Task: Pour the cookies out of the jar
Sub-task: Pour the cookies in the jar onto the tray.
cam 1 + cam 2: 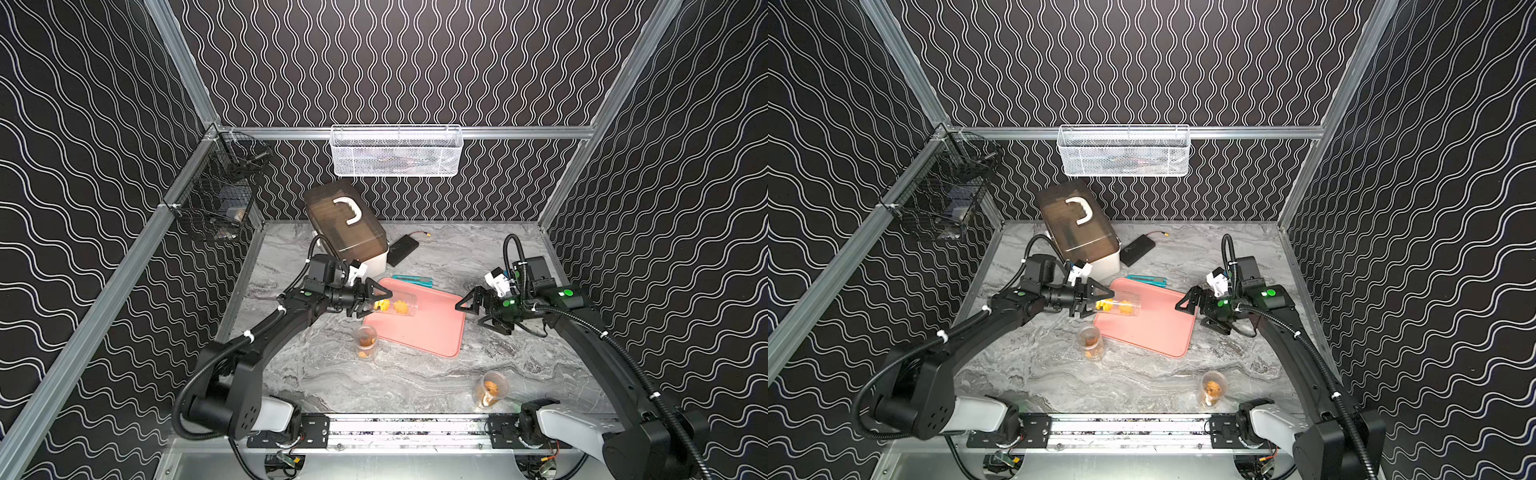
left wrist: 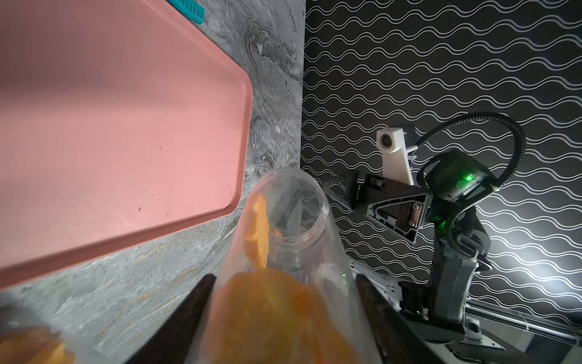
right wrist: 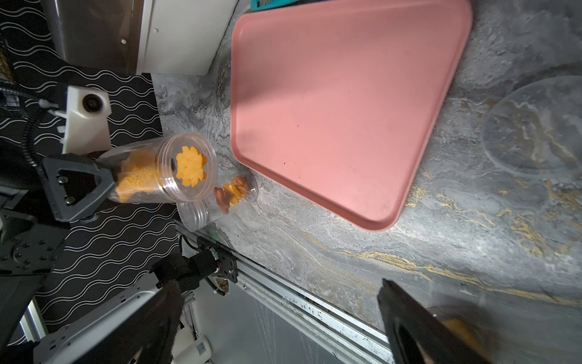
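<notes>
A clear plastic jar (image 1: 401, 305) (image 1: 1127, 306) lies tipped on its side in the air, and my left gripper (image 1: 376, 304) (image 2: 283, 280) is shut on its base end. Its open mouth (image 3: 189, 167) points right, over the left-middle part of the pink tray (image 1: 428, 328) (image 2: 126, 126). The yellow-orange cookies (image 1: 390, 306) (image 3: 190, 165) are inside the jar, and one scalloped piece stands near the mouth. No cookie lies on the tray. My right gripper (image 1: 471, 316) (image 3: 280, 283) hangs open and empty just off the tray's right edge.
Two more clear jars with cookies stand upright: one (image 1: 365, 340) near the tray's front-left corner, one (image 1: 491, 388) near the table's front. A clear lid (image 3: 535, 126) lies right of the tray. A brown-lidded box (image 1: 345, 224), a black pack (image 1: 402, 249) and a teal comb (image 1: 411, 280) lie behind.
</notes>
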